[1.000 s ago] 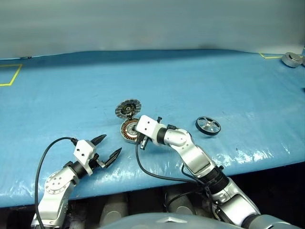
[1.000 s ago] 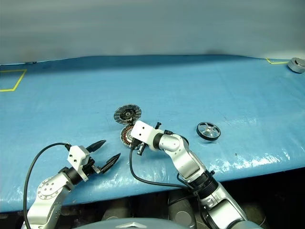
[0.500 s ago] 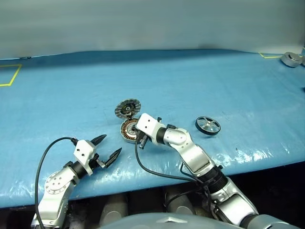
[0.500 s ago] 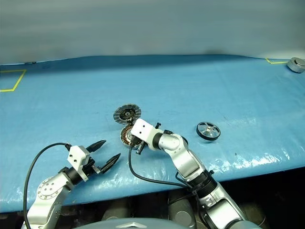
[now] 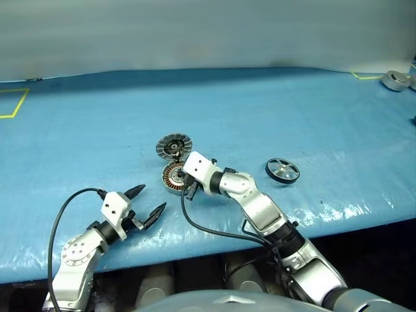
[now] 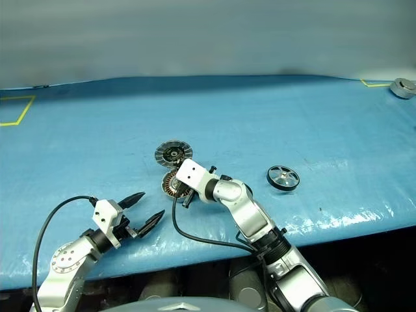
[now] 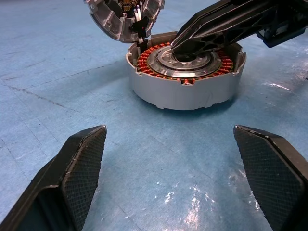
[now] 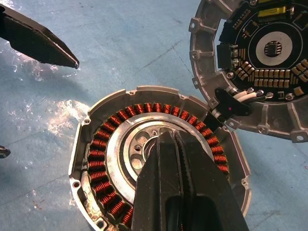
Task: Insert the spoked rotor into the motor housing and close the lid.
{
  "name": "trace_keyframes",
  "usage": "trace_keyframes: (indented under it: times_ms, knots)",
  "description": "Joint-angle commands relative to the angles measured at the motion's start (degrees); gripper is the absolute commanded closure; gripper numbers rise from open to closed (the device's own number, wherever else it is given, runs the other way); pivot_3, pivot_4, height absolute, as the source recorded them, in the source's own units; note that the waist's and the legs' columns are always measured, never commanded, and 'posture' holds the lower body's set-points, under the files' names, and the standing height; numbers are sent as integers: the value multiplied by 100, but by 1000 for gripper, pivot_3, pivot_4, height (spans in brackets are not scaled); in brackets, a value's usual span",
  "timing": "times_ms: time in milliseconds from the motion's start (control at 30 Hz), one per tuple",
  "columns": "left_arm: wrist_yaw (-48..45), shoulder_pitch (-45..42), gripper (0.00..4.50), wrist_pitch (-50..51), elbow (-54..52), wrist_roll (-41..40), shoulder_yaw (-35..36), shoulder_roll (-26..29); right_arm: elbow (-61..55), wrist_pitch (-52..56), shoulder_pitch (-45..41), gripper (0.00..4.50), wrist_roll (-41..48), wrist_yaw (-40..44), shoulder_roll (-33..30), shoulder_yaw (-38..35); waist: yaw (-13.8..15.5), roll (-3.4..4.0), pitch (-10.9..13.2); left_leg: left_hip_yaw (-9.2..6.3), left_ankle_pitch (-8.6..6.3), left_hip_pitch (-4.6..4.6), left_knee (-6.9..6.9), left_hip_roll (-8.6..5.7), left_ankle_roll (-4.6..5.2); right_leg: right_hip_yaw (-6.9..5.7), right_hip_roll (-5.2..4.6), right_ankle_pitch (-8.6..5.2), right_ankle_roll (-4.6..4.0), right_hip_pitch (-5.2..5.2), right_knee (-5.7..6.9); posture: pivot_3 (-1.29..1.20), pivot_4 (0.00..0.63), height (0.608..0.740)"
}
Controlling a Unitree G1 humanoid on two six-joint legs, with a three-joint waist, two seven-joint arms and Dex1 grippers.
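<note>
While the right gripper (image 8: 174,144) rests its closed black fingers over the silver centre of the motor housing (image 7: 185,72), the insertion step has not begun: the spoked rotor (image 5: 283,170) lies well apart on the blue sheet (image 5: 260,110), off to the gripper's right. The lid (image 8: 250,62) stands swung open just beyond the fingertips, its circuit side showing. The left gripper (image 5: 146,202) hovers near the housing, fingers spread wide and empty. Next, I judge, a gripper must fetch the black-rimmed rotor. Copper windings ring the shallow, round grey cup.
</note>
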Motion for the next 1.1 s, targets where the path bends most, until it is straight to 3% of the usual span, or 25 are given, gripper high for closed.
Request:
trace_keyframes:
  times_ms: [33,267,900,1100]
  knots:
    - [25,11,0,-95,-67,32,-5,-22,207,183,104,4455,-127,-12,-113,68,0,0,0,0,0,7,1,0,0,0,0,0,0,8,-1,0,150,740]
    - [34,18,0,-99,-64,22,-22,-7,270,318,175,4455,-294,-69,-259,168,2,-1,-4,3,0,63,-3,2,0,2,-1,-5,-3,60,-6,0,150,740]
    - [10,-48,0,-81,-26,44,-71,13,-322,611,397,4455,-264,210,-499,404,17,-1,-18,2,-1,71,-9,2,0,1,-2,-8,-6,58,-9,0,150,740]
    - [8,-61,0,-117,23,49,-76,-7,-816,601,314,4455,-152,126,-422,169,14,0,-17,4,-1,63,-16,2,-1,1,-3,-9,-7,57,-14,0,150,740]
